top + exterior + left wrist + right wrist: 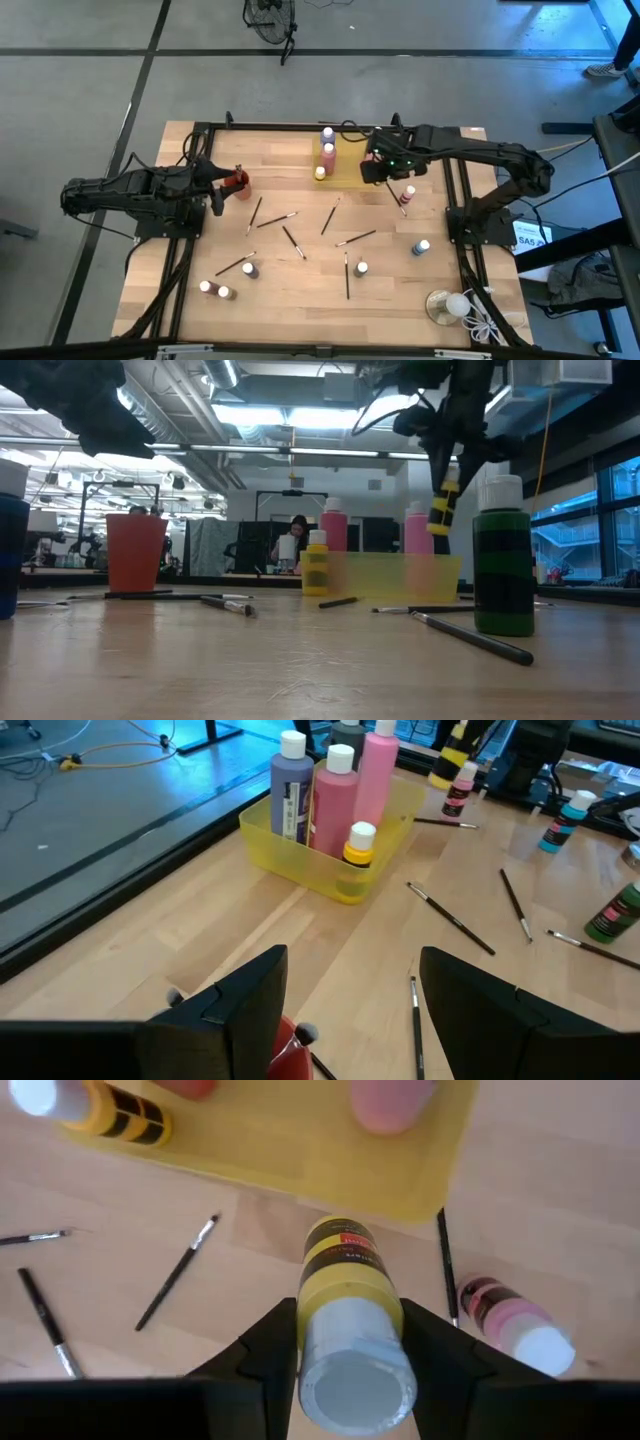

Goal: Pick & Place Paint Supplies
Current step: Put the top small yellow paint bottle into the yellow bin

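My right gripper (350, 1345) hangs over the table just beside the yellow tray (300, 1160), shut on a yellow black-labelled paint bottle (443, 506) with a white cap. The tray (300, 860) holds purple, pink and small yellow bottles (335, 795) standing upright. A pink bottle (510, 1325) stands on the wood close under my right gripper. My left gripper (350, 1010) waits open at the table's left, over a red cup (238, 183), with nothing between its fingers. Thin paintbrushes (328, 220) lie scattered mid-table. My right gripper pinches the yellow bottle's white cap between its two fingers. The fingers (265, 1355) point down and lie along the bottle. The bottle hangs base-down below them, slightly tilted, clear of table and tray (395, 575).
Small white-capped bottles (250, 270) (362, 268) (422, 247) stand among the brushes toward the near side. A green bottle (503, 555) stands close to the low camera. A clear round dish with a white ball (447, 305) sits at the near right corner.
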Available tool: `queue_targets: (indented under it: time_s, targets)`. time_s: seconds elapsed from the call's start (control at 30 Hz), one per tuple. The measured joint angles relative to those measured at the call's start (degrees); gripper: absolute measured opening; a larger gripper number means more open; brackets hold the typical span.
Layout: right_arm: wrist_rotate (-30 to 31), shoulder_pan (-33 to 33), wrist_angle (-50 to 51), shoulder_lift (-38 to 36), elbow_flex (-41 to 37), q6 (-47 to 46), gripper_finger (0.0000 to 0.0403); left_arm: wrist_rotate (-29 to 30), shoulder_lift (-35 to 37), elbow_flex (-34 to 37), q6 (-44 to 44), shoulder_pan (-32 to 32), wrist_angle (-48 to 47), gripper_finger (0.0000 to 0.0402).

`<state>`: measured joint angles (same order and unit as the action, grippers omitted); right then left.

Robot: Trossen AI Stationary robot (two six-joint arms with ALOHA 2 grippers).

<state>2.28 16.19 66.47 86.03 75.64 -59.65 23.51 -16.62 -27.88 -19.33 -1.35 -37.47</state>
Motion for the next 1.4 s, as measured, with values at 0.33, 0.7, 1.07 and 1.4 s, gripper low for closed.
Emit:
queue_targets:
  time_s: [0.33,0.7,1.07,1.4]
  targets:
    - [0.8,3.3,-1.6,3.1,0.0,-2.3,0.0143,0.0,0.0,0.0,0.0,0.0,0.2,0.0226]
    - [0.2,6.2,-3.2,8.0,0.0,0.4,0.0143,0.0,0.0,0.0,0.0,0.0,0.2,0.0226]
    - [-1.0,7.4,-4.0,11.6,0.0,1.8,0.0143,0.0,0.0,0.0,0.1,0.0,0.2,0.0226]
    - [-1.4,7.5,-5.8,13.5,0.0,2.1,0.0143,0.0,0.0,0.0,0.2,0.0,0.2,0.0226]
